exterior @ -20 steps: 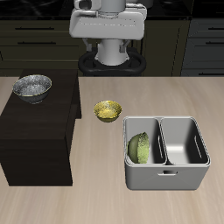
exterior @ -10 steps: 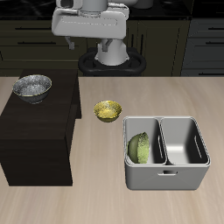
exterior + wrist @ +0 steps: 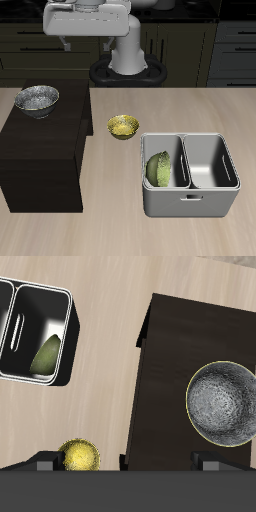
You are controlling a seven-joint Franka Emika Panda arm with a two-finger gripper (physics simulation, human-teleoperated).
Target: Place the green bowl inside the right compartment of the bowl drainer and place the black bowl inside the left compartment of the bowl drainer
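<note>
The green bowl (image 3: 159,168) (image 3: 45,356) leans on its side inside the bowl drainer (image 3: 190,202) (image 3: 70,301), in the compartment nearer the dark cabinet. The drainer's other compartment holds nothing. The black bowl (image 3: 37,99) (image 3: 225,403), silvery and speckled, stands upright on top of the dark cabinet (image 3: 40,150) (image 3: 165,346). My gripper (image 3: 125,464) hangs high above the table, open, with its fingertips (image 3: 40,464) far apart and nothing between them. In the exterior view the arm (image 3: 95,15) and the open gripper show, at the back.
A yellow bowl (image 3: 123,126) (image 3: 80,455) sits on the table between the cabinet and the drainer. Dark kitchen cupboards line the back wall.
The arm's upper part has swung sideways along the back, towards the cabinet side. The bowls and the drainer have not moved.
</note>
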